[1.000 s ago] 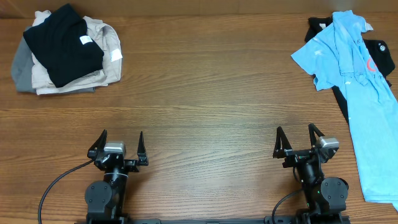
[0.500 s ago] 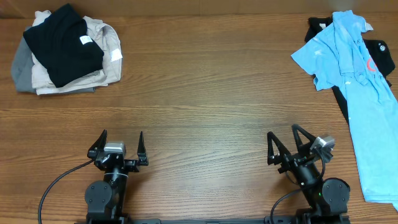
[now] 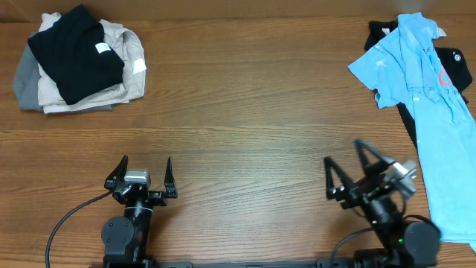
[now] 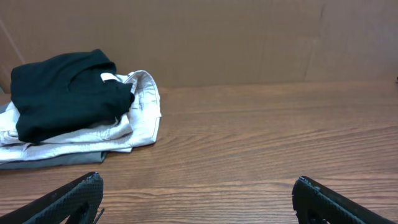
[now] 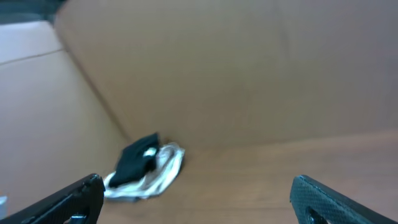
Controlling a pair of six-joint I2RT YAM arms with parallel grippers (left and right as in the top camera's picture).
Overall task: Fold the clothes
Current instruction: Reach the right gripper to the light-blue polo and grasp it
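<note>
From overhead, the light blue T-shirt (image 3: 439,126) is sprawled unfolded along the right edge of the wooden table (image 3: 245,97). It runs from the far corner down toward the near side, with white print and a small red mark showing. It lies on top of a black shirt (image 3: 456,68) that pokes out at the collar end and on both sides. Over in the far left corner sits a stack of folded clothes (image 3: 78,59), black on top, beige under that, grey at the bottom. The left gripper (image 3: 146,165) sits low at the near edge, jaws spread wide and holding nothing, with a black cable (image 3: 71,216) trailing off its base. The right gripper (image 3: 342,152) is also at the near edge, angled toward the left, just beside the T-shirt's lower end but not touching it, jaws gaping and empty. In the left wrist view both fingers (image 4: 68,199) are at the bottom corners with bare wood between them. The folded stack is well ahead on the left, against a brown wall (image 4: 249,37). The right wrist view is pretty blurry. Its fingers (image 5: 62,199) are far apart with nothing between them, and the small dark and light heap in the distance is probably that same stack.
</note>
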